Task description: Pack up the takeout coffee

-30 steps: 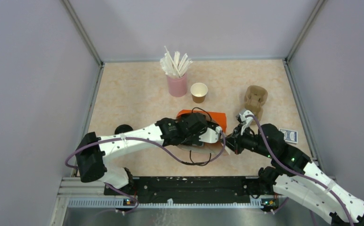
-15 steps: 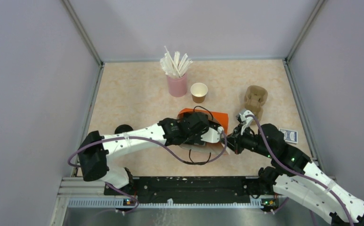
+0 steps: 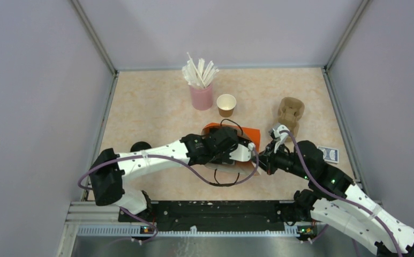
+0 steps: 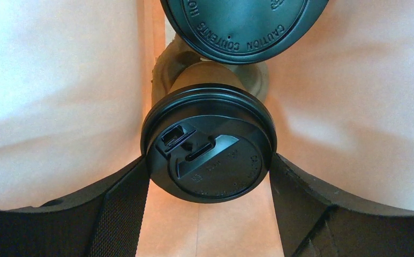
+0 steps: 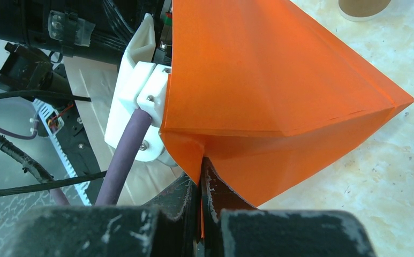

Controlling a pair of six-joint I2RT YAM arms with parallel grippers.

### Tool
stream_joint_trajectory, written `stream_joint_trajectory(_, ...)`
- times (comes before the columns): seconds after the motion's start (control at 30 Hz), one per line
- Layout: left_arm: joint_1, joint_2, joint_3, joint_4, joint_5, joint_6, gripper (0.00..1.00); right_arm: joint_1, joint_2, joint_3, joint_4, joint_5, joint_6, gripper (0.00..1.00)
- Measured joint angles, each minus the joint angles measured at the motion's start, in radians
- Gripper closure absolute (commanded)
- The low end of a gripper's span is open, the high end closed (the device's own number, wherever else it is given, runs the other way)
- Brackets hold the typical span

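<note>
one lidded cup (image 4: 210, 152) in left gripper (image 4: 209, 174), seemingly inside orange bag (image 5: 279, 80) | right gripper (image 5: 201, 179) clamps bag edge

Your orange bag (image 5: 279, 80) is matt paper, smooth between sharp creases. On the lidded cup (image 4: 215, 75) the wall looks like dull brown paper, and its lid (image 4: 210, 155) is black plastic with a soft sheen and raised moulded lettering. The second lid (image 4: 242, 21) has the same finish. The open cup (image 3: 226, 105) is brown paper outside and white inside. You can see a rough, matt moulded-pulp carrier (image 3: 290, 112) and matt white straws (image 3: 198, 72) in a smooth pink cup (image 3: 201, 98), whose material you cannot tell. The table (image 3: 151, 101) is smooth, pale and marbled. The left arm's shell (image 3: 151, 160) is glossy white plastic, and the cable (image 5: 121, 160) has a smooth purple sheath.
</note>
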Motion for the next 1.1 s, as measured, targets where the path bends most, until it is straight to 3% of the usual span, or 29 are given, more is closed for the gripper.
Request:
stream_joint_trajectory(0.17,0.000,0.007,-0.010,0.029,-0.005,0.003,0.58,0.000,0.000,0.000,-0.001,0.004,-0.001,1.00)
stream_joint_trajectory(1.1,0.008,0.073,-0.009,0.084,-0.049,0.048,0.53,-0.007,0.001,0.000,-0.039,0.046,-0.026,1.00)
